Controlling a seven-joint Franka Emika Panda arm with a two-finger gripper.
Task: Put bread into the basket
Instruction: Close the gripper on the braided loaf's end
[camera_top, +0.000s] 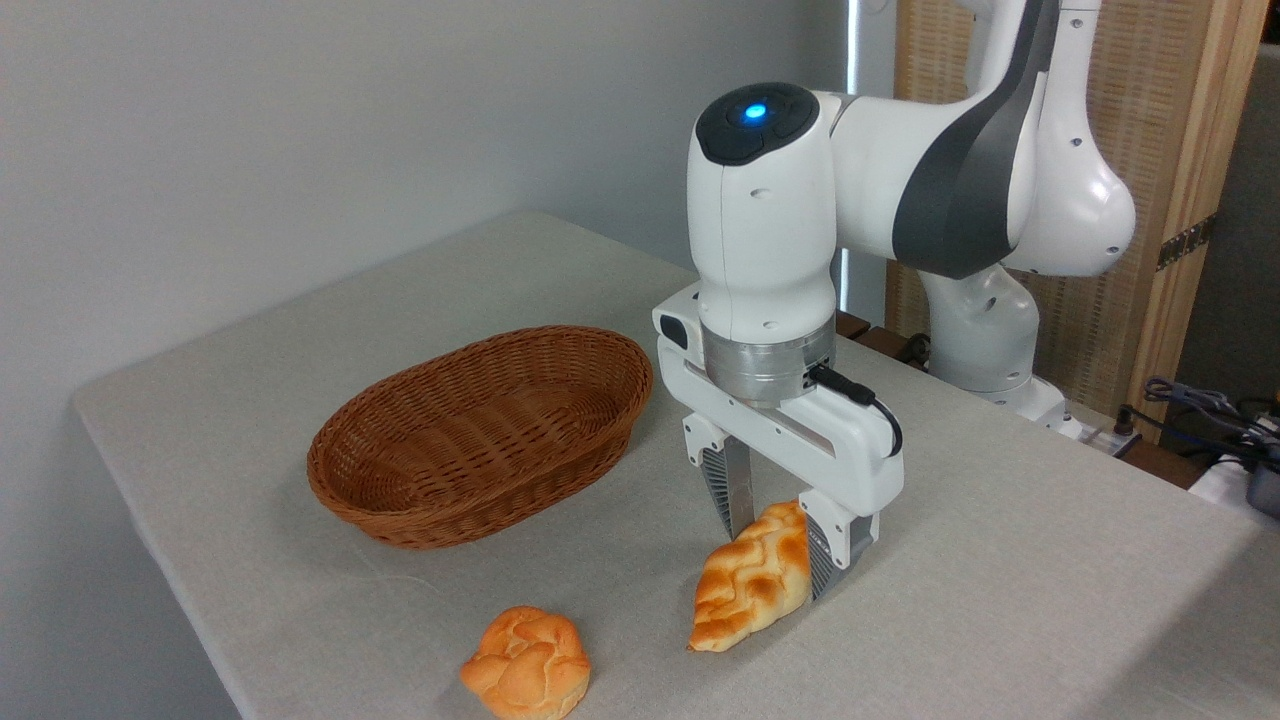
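Observation:
The bread (750, 590), a braided golden-brown loaf, lies on the table with its near tip pointing toward the front edge. My gripper (782, 560) is lowered over the loaf's far end. Its fingers are spread wide, one on each side of the loaf, with their tips close to the tabletop. The left finger (737, 495) stands just beside the bread, and the right finger (828, 555) is close against its other flank. The basket (480, 435), oval brown wicker, sits to the left of the gripper with nothing visible inside it.
A small round knotted orange bun (527, 665) lies near the front edge, left of the loaf. The table's edge (190, 590) runs close to the basket on the left. The arm's base (985, 340) and cables (1200, 410) are at the right.

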